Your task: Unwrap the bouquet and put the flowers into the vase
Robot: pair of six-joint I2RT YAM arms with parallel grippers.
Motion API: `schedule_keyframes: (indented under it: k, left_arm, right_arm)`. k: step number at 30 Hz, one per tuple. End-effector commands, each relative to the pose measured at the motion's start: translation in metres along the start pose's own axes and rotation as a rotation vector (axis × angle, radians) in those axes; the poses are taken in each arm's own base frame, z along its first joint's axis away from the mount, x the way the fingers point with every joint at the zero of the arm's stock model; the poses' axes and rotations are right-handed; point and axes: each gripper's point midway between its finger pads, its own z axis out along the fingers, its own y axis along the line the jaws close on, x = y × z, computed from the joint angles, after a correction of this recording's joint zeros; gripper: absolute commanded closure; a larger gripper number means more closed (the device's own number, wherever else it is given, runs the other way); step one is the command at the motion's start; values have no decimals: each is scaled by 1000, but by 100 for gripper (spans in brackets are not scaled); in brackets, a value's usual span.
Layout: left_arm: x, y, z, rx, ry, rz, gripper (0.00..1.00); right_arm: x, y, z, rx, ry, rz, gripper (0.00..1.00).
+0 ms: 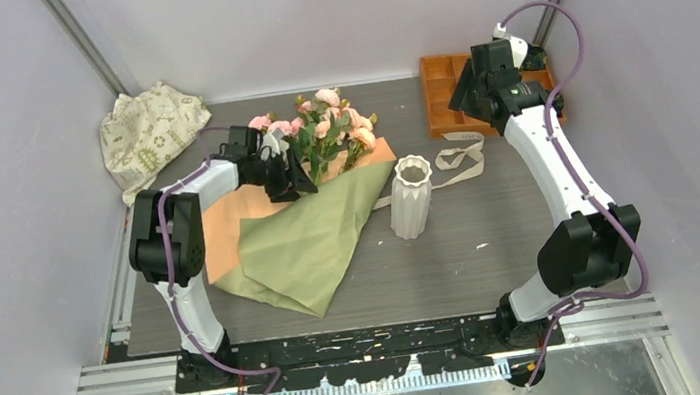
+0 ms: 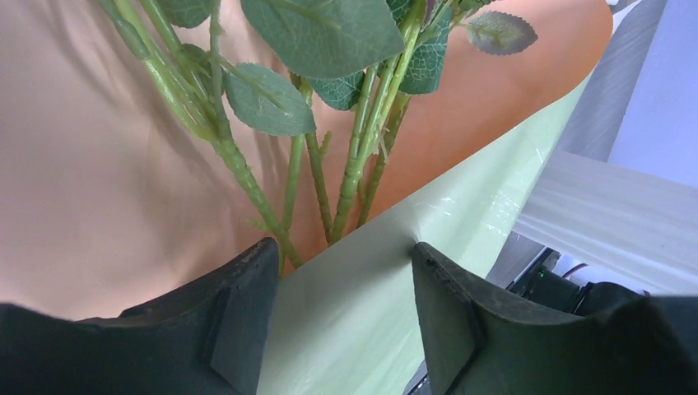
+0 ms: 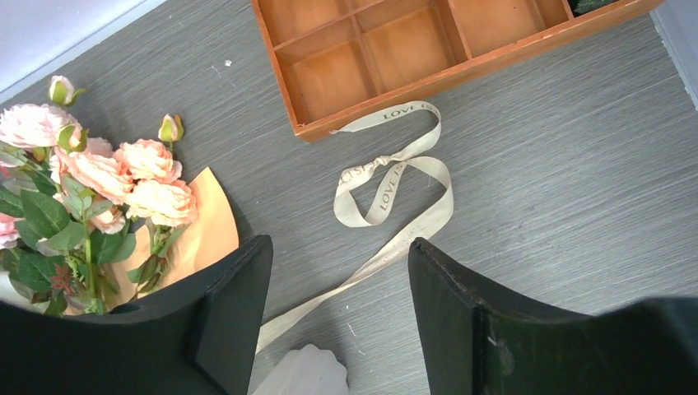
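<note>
The paper [image 1: 306, 238], olive-green outside and orange inside, lies unfolded across the centre-left of the overhead view, with the flowers [image 1: 322, 125] resting on its upper edge and their blooms toward top centre. The vase [image 1: 411, 195] stands upright at centre, just right of the paper, and the untied ribbon [image 1: 462, 158] lies flat to its upper right, beside the tray [image 1: 439, 96]. The left gripper [image 2: 342, 255] sits with jaws spread over the stems at the paper, and the right gripper [image 3: 337, 255], also spread, hangs at upper right above ribbon and tray.
</note>
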Motion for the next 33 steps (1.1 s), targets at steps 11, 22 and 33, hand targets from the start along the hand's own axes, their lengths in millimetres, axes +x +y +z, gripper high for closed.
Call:
schedule_keyframes:
  k: [11, 22, 33]
  left_arm:
    - [50, -97, -14, 202, 75, 156, 100]
    - [109, -164, -8, 343, 174, 200, 100]
    - [146, -187, -38, 312, 144, 225, 91]
  right_arm:
    - [-35, 26, -51, -192, -124, 52, 33]
    - [-29, 59, -105, -377, -141, 1, 32]
    - [-1, 113, -132, -517, -101, -115, 27]
